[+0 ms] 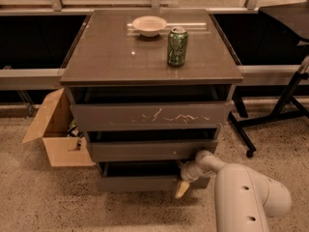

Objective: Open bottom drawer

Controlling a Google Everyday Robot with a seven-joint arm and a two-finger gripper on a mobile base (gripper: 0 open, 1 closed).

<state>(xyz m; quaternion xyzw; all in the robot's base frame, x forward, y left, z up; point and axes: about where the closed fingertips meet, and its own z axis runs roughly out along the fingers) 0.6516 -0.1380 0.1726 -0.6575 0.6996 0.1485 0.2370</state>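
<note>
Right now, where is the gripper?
In the camera view the gripper is low and right of centre, at the right end of the bottom drawer front, just below the middle drawer.

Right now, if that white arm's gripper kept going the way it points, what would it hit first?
Probably the flat front of the dark grey-brown bottom drawer: the gripper sits at its right end, aimed down-left. Depth is unclear.
</note>
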